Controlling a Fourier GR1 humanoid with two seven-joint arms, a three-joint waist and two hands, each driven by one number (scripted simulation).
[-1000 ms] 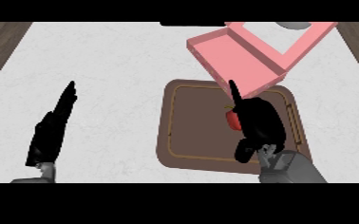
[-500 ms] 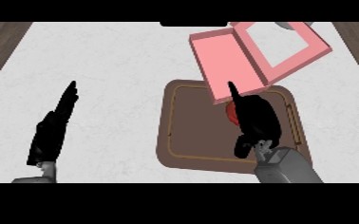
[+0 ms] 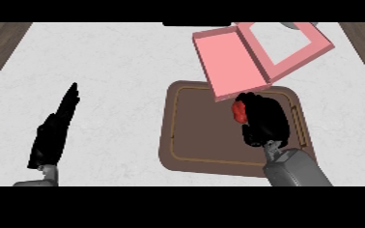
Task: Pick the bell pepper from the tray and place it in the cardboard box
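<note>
The tray (image 3: 206,140) lies right of centre on the surface (image 3: 114,72); the cardboard box (image 3: 249,58) sits above it, upper right.

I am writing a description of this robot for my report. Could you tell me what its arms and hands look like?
Both hands are black, made of slim fingers and a thumb. The left hand looks long and narrow, tapering to a point. The right hand looks bulkier and rounded. Each sits on a plain grey forearm; the right forearm is smooth and boxy. No cables or markings show.
</note>
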